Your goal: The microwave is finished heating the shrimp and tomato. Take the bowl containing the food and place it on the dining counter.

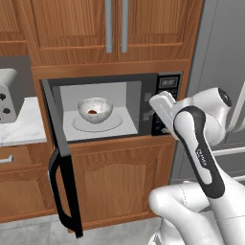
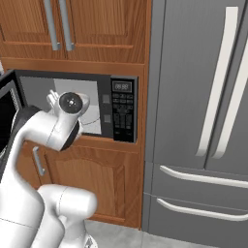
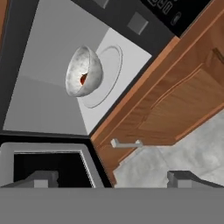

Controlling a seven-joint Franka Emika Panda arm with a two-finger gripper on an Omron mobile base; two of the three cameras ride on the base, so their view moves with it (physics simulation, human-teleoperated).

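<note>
Sitting in the middle of the left base view, the wide black-fronted microwave (image 1: pixel 103 107) has its black glass door (image 1: pixel 62 165) swung wide open toward the lower left of the frame. Inside it is light grey. A small round white-grey marbled bowl (image 1: pixel 95 109) rests on the round flat turntable (image 1: pixel 112 124), a bit left of the middle of the picture. A small red bit of food (image 1: pixel 92 111) shows inside the bowl; I cannot tell if it is the tomato or the shrimp.

The white robot arm (image 1: pixel 198 158) rises from the lower right of that frame and bends near the black button panel (image 1: pixel 165 103) on the right side of the microwave. It is well apart from the bowl.

From the hand view, the bowl (image 3: pixel 84 72) sits in the upper left part of the frame, looking tipped on its side because the camera is rolled. The end effector (image 3: pixel 112 179) is at the bottom, with its two dark fingertips (image 3: pixel 41 178) spread far apart and nothing between them. Brown wooden cabinet doors (image 3: pixel 175 100) fill the right side.

From the right base view, a tall grey fridge (image 2: pixel 198 121) stands at the right of the frame.
</note>
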